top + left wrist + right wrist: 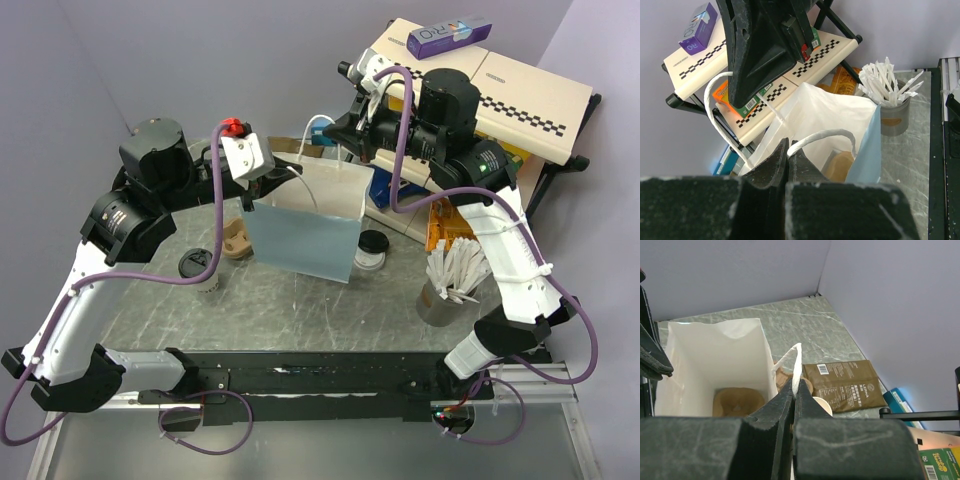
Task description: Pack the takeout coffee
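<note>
One takeout coffee cup, white with a black lid, stands on the table left of a pale blue paper bag. A stack of black and white lids lies at the bag's right side. The bag is upright with its mouth spread. My left gripper is shut on the bag's near white handle. My right gripper is shut on the far handle. Inside the bag lies a brown pulp carrier. A lidless cup rim peeks out beside my right fingers.
A brown pulp piece lies left of the bag. A dark-brown coffee pouch lies flat behind it. A metal tin of white sticks stands to the right. A rack with boxes fills the back right.
</note>
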